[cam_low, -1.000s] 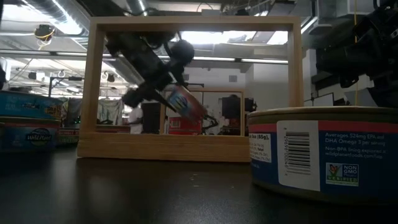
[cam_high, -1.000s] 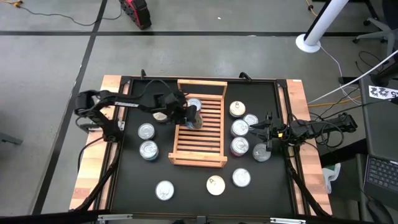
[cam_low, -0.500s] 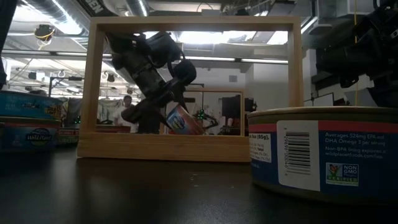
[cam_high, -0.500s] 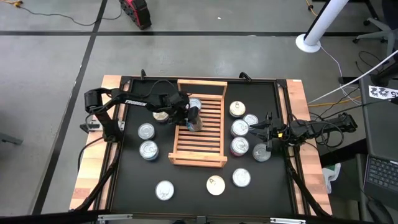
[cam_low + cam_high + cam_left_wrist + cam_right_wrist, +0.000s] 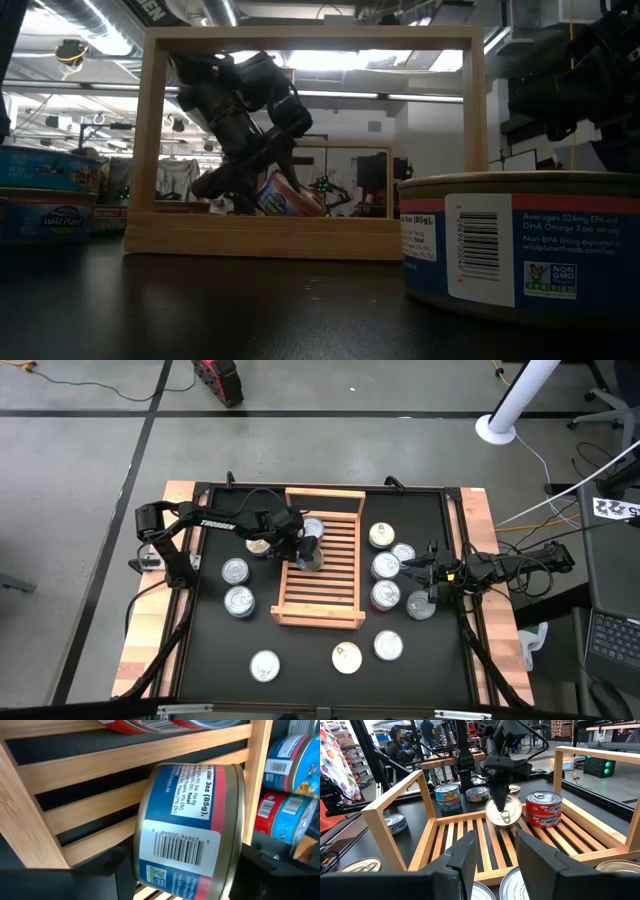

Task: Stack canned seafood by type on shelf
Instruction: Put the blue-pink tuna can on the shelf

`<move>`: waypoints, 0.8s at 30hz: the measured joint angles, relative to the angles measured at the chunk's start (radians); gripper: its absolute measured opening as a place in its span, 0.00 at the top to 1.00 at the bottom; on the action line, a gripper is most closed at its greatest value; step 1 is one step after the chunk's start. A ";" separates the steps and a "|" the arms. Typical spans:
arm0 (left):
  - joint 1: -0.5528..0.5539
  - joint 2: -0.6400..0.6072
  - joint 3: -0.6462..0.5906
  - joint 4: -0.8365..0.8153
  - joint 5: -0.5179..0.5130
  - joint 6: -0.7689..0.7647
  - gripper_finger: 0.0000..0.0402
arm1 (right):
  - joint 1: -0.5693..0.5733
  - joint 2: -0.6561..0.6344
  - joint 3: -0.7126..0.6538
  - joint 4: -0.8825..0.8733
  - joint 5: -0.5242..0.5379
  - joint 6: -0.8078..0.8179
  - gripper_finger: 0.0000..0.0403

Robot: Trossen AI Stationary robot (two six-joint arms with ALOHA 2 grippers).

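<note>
The wooden slatted shelf (image 5: pixel 322 598) lies in the middle of the table. Over its far left part my left gripper (image 5: pixel 305 550) is shut on a blue-and-red-labelled can (image 5: pixel 190 830), which stands on edge and tilted (image 5: pixel 503 812). Two red-labelled cans stand stacked flat on the slats just beyond it, toward the far rail. More round tins lie on the black table around the shelf. My right gripper (image 5: pixel 418 570) waits at the table's right edge, level and open, with nothing between its fingers. My left gripper holds the can between its two fingers, one on the lid side (image 5: pixel 507 804) and one on the bottom side, so the label wall (image 5: pixel 175 845) faces the wrist. The fingers slant down from the table's left. The can is on edge and tilted, its lower rim (image 5: pixel 503 825) at the slats.
Tins lie left of the shelf (image 5: pixel 235 570) (image 5: pixel 238 601), right of it (image 5: pixel 386 566) (image 5: pixel 380 536) (image 5: pixel 385 595) and near the front edge (image 5: pixel 264 665) (image 5: pixel 346 657). One tin (image 5: pixel 520 245) stands close before the low camera. The shelf's near half is bare slats.
My left gripper has sunk toward the shelf's slats with the can and rolled a little. The can has come down from mid-height in the shelf's frame to the slats and is tipped further over.
</note>
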 joint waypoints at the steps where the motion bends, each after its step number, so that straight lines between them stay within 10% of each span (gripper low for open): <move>1: 0.000 0.000 0.000 -0.005 0.000 0.012 0.42 | 0.000 0.000 0.000 0.000 0.000 0.000 0.66; 24: 0.116 -0.005 0.000 -0.103 0.107 0.045 0.35 | 0.000 0.000 0.000 -0.001 0.000 0.000 0.66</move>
